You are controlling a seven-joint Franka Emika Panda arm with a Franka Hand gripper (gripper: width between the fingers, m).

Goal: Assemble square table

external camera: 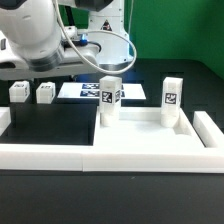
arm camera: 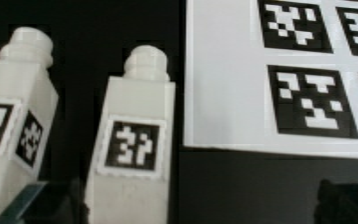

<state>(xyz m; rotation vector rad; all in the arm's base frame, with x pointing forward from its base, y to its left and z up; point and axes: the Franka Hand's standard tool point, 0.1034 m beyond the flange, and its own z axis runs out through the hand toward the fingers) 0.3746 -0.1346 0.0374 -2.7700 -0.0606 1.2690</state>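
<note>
The square table top lies in the middle of the exterior view. Two white tagged legs stand upright at its far corners, one towards the exterior view's left and one towards its right. Two more legs lie loose on the black table at the far left, under the arm. In the wrist view these two legs lie side by side. My gripper is open above them. The second leg sits between the fingertips, close to one of them and untouched.
The marker board lies flat behind the table top and fills one side of the wrist view. The long low white border wall runs along the front and up the right side.
</note>
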